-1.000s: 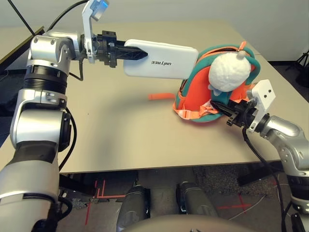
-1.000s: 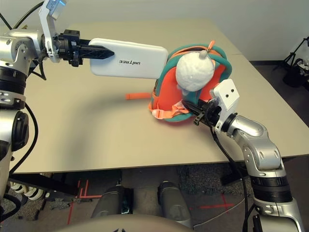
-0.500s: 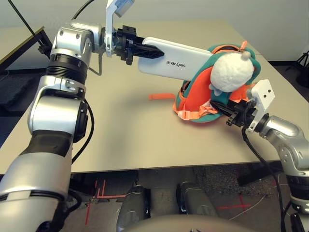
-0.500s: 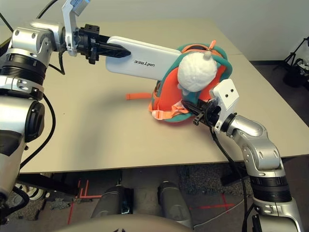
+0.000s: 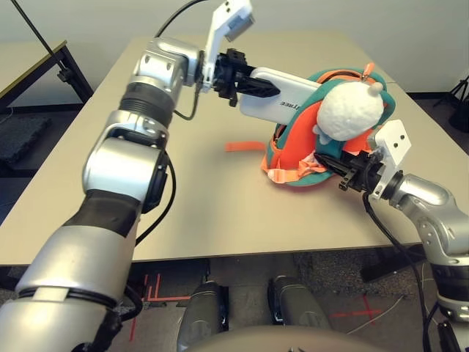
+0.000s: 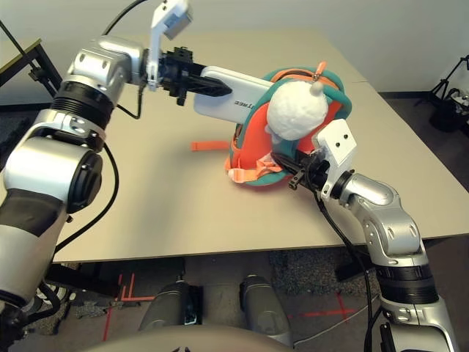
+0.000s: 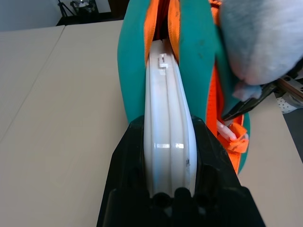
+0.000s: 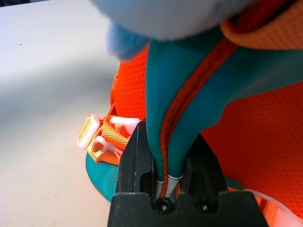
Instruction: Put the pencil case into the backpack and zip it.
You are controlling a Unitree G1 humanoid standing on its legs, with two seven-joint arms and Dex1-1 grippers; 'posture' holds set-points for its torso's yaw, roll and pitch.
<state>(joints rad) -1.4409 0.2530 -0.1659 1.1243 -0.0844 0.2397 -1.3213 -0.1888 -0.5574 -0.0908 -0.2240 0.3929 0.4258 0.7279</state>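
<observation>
The pencil case (image 5: 282,101) is clamped at one end in the left pincer (image 5: 256,84), and its far end is pushed into the open mouth of the backpack (image 5: 297,150) on the worktop (image 5: 183,198). A teal edge of the backpack is clamped in the right pincer (image 8: 165,165), below the plush toy (image 5: 348,110).

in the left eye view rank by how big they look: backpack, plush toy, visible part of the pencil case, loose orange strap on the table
1. backpack
2. and 3. plush toy and the visible part of the pencil case look about alike, so they are not ranked; the case's far end is inside the backpack
4. loose orange strap
</observation>
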